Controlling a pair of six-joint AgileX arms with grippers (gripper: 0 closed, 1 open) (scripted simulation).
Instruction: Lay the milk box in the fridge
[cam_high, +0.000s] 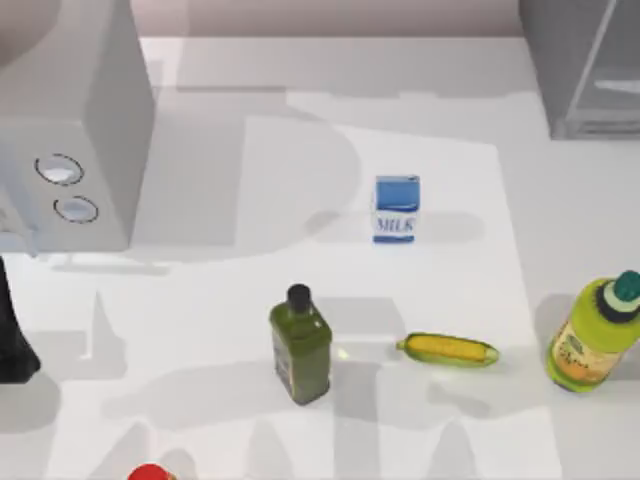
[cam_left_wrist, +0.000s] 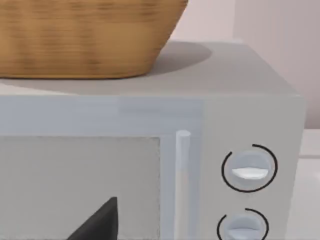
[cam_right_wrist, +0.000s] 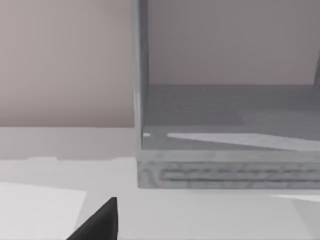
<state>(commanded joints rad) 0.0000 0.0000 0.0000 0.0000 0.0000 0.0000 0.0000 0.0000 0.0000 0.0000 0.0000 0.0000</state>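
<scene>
From the top view, the milk box (cam_high: 396, 208) stands upright on the white bench (cam_high: 220, 330), near its middle and toward the far side, blue top up and the "MILK" lettering facing the camera. The fridge (cam_high: 585, 70) sits at the far right corner of the bench, well apart from the milk box. At the far left stands a pale grey box with two round dials (cam_high: 70, 130). Nearer the camera than the milk box stand a green bottle with a black cap (cam_high: 300, 345), a corn cob (cam_high: 447, 349) lying on its side to the right of it, and a yellow-green bottle with a teal cap (cam_high: 594, 335) near the right edge; a red object (cam_high: 152, 472) peeks in at the near edge. A dark part of the left arm (cam_high: 14, 330) shows at the left edge, well apart from the milk box. In the left wrist view, a dark tip of the left jaws (cam_left_wrist: 97, 222) points at the front of the dialled box, which lies close ahead of them, with a woven basket (cam_left_wrist: 85, 35) resting on its top; I cannot tell whether these jaws are released or clenched. In the right wrist view, a dark tip of the right jaws (cam_right_wrist: 97, 222) hangs over the bench with the fridge ahead of them, its pale shelf (cam_right_wrist: 240, 140) visible inside the thin frame; their state also cannot be told.
</scene>
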